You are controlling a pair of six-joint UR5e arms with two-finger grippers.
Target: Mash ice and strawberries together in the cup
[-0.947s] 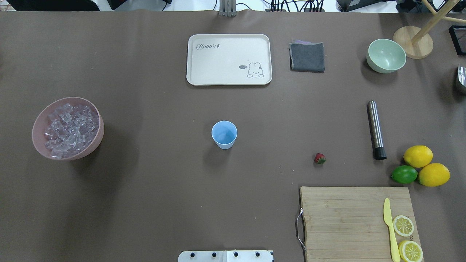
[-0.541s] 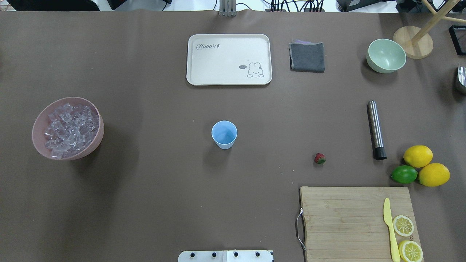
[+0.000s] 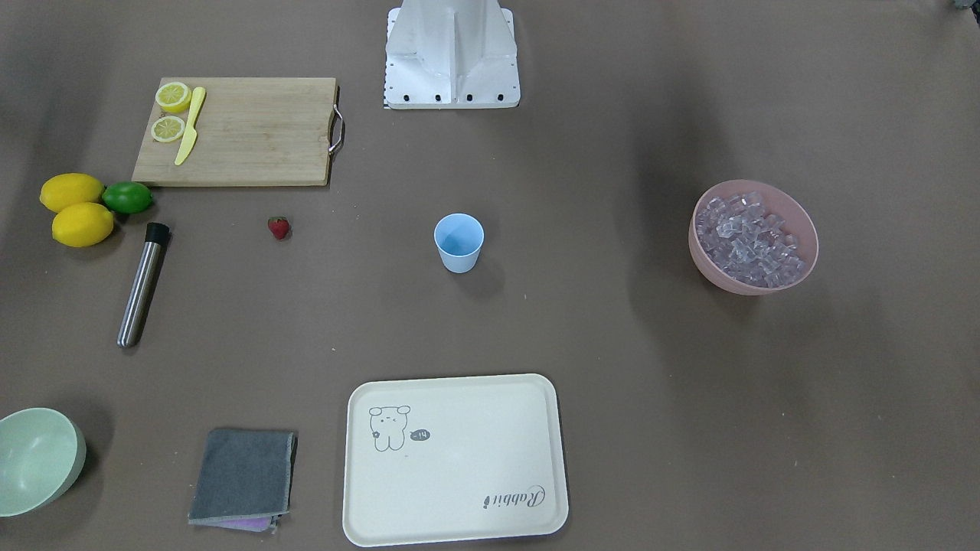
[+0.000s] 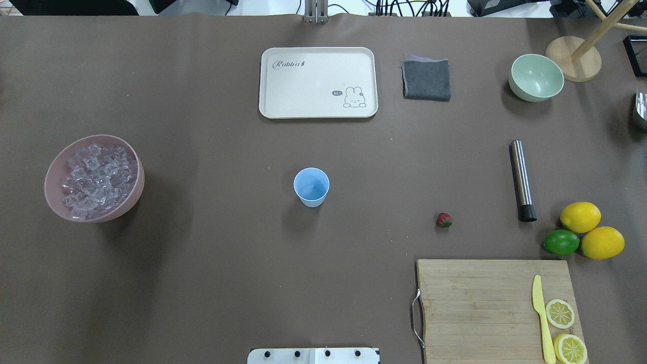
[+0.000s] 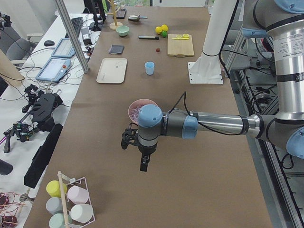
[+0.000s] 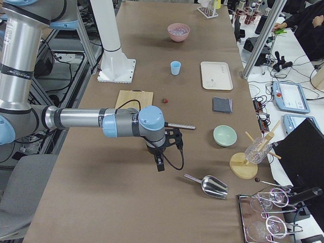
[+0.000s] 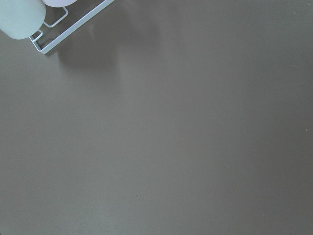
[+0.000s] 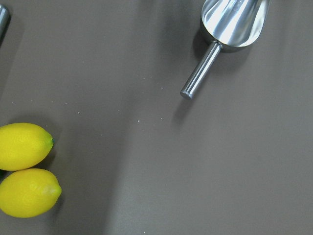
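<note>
Blue plastic cup (image 4: 311, 187) stands upright mid-bench (image 4: 212, 263), mouth up, nothing visible inside. Strawberry (image 4: 444, 220) lies on bare bench well to the robot's right of the cup, between it and the steel rod (image 4: 521, 179). Ice (image 4: 96, 179) is heaped in the pink bowl (image 4: 108, 218), well apart on the robot's left.

Left tool (image 5: 143, 164) hangs over bare bench past the bowl, toward the bench's left end. The right tool (image 6: 160, 164) hangs near the metal scoop (image 8: 230, 19). Fingers apart or together: cannot tell, side views only.

Judgement: task at its start; loading the cup comes first. Strawberry is small and round, so pinch across the body, low to the bench, and let go right above the cup mouth. Cup is light and tapered and will likely tip. Steady its wall with the other tool before pressing the rod down.
</note>
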